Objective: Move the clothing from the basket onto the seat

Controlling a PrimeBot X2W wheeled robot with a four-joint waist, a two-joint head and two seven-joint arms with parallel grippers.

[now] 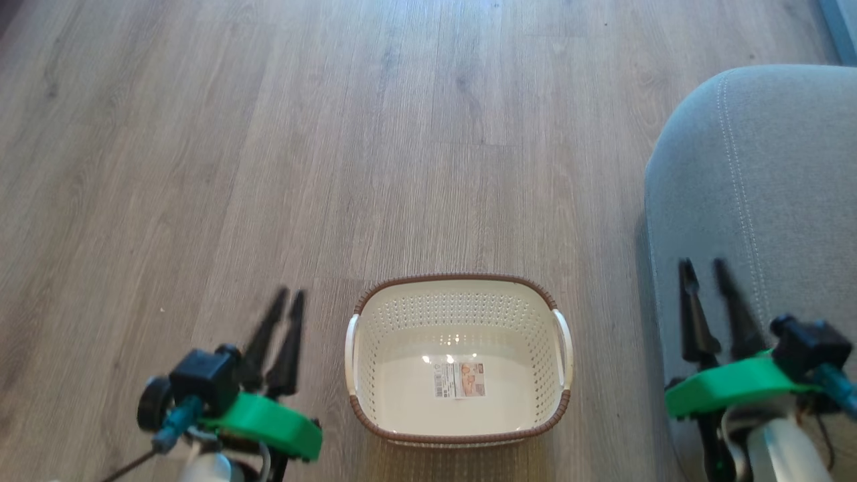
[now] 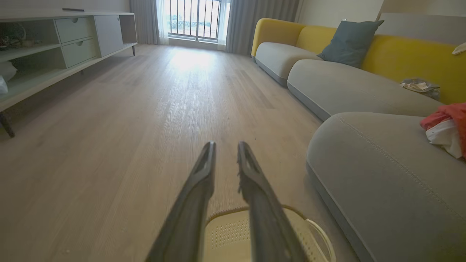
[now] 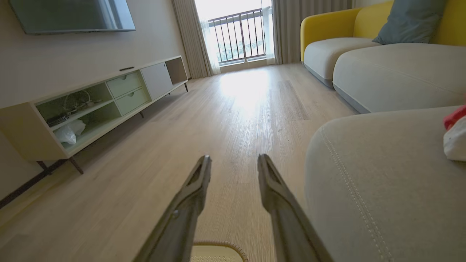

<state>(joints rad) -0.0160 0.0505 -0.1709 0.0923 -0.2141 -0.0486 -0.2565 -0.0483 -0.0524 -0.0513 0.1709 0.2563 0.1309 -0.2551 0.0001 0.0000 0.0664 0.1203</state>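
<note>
On the floor the basket is found empty, clothing lying on the seat; left gripper and right gripper are parted, empty; only retreat is judged needed.

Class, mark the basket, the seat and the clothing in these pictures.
basket (image 1: 456,276): head view, brown far rim.
seat (image 1: 770,187): head view, bare grey top.
clothing (image 2: 449,112): left wrist view, red fold.

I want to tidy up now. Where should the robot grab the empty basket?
Probably by the white handle on the robot's left, coming down from above with the left end effector. The basket stands upright on the floor, and that thin handle bows out nearest it.
</note>
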